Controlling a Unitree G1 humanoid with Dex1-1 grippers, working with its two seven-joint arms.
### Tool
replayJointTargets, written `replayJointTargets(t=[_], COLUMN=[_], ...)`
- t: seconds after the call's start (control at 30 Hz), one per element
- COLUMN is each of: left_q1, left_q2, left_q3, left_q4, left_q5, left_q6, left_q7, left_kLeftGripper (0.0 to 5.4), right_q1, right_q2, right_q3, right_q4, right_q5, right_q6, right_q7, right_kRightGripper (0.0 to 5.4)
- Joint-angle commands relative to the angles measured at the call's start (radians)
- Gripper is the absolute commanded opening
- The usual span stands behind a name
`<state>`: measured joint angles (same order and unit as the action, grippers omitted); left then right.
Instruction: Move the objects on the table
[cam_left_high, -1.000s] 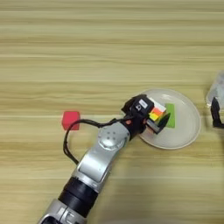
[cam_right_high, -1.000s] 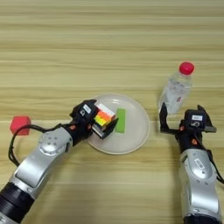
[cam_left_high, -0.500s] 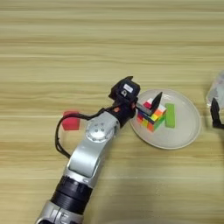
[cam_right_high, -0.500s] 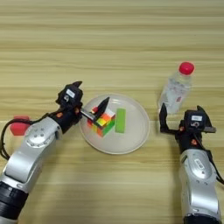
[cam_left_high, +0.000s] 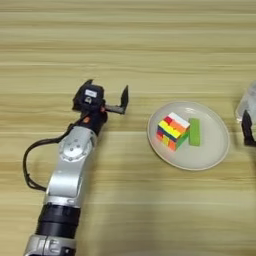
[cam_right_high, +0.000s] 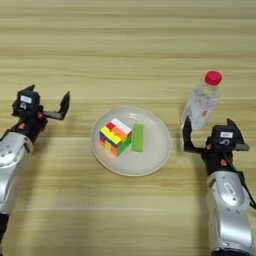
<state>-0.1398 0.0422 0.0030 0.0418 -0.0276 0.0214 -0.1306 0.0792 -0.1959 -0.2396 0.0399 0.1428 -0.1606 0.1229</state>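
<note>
Nearest to the camera were the two arms. The left arm rose from the lower left, and the left gripper (cam_left_high: 106, 96) stood well to the left of the plate (cam_left_high: 215, 152), its two black fingers spread wide apart and holding nothing. The right gripper (cam_right_high: 210, 134) was at the right side, just below the bottle (cam_right_high: 201, 102). Its fingers were also wide open and empty, with one finger tip very near the base of the bottle; whether it touched, I could not tell.

The two views differed at the right side. The right eye view showed the right gripper and forearm and the whole bottle with its red cap (cam_right_high: 213, 77). The left eye view showed only one black finger and a pale piece of the bottle at the right edge. The small red cube did not appear in either view.

In the middle, the puzzle cube (cam_right_high: 115, 136) sat on the left half of the white plate, turned so that one corner pointed to the camera. The green strip (cam_right_high: 137, 137) lay flat just beside it on the right, with its long side running from near to far.

Further away, the bottle stood upright on the wooden table (cam_left_high: 128, 45), leaning slightly in the picture, cap at the far end.
</note>
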Motion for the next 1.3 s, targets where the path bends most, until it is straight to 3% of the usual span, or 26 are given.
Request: replayJointTargets(t=[0.03,0.43,0.83,1.3], left_q1=[0.022,-0.004,-0.017,-0.017], left_q2=[0.015,0.013,0.020,0.013], left_q3=[0.034,0.067,0.068,0.060], left_q4=[0.066,0.215,0.219,0.226], left_q5=[0.004,0.020,0.023,0.029], left_q6=[-0.044,-0.167,-0.181,-0.200], left_q7=[0.029,0.093,0.092,0.096], left_kLeftGripper=[5.38,5.38,5.38,5.38], right_q1=[0.028,0.097,0.212,0.122], right_q2=[-0.008,-0.036,-0.064,-0.060], right_q3=[0.015,0.052,0.122,0.258], right_q4=[-0.061,-0.145,-0.334,-0.317], right_q5=[0.008,0.005,0.103,0.056], right_q6=[0.025,0.050,0.108,0.120], right_q7=[0.027,0.108,0.269,0.312], right_kRightGripper=[5.40,5.40,5.40,5.40])
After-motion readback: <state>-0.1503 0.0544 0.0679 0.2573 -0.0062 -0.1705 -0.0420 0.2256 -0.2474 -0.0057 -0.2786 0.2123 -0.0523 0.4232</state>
